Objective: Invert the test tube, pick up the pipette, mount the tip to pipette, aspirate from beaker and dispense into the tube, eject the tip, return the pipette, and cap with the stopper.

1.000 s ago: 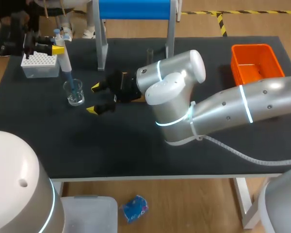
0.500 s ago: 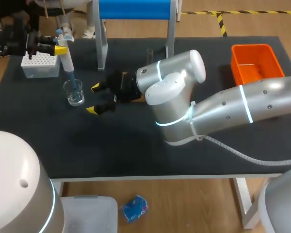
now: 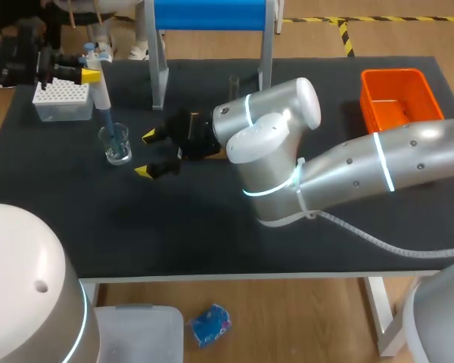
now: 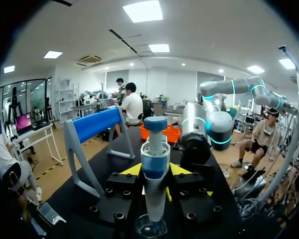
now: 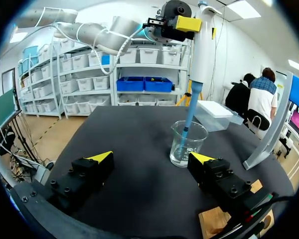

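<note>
My left gripper (image 3: 91,76) is at the table's far left, shut on the white-and-blue pipette (image 3: 102,92), which stands upright. The pipette's blue tip dips into the clear glass beaker (image 3: 117,144). In the left wrist view the pipette (image 4: 153,169) is clamped between the yellow fingertips (image 4: 131,170), directly above the beaker (image 4: 151,228). My right gripper (image 3: 146,154) hovers low over the mat just right of the beaker, open and holding nothing. Its own view shows the right gripper (image 5: 152,158) open, with the beaker (image 5: 188,143) and pipette (image 5: 201,47) just ahead. A clear test tube (image 3: 234,83) stands upright behind my right arm.
A white tip box (image 3: 60,101) sits at the far left, behind the beaker. The blue-topped stand (image 3: 160,72) rises at the back middle. An orange bin (image 3: 401,98) is at the back right. A wooden block (image 5: 214,221) lies under my right wrist.
The left gripper with the pipette swayed slightly right, then back left, its tip staying in the beaker. My right arm has not moved.
</note>
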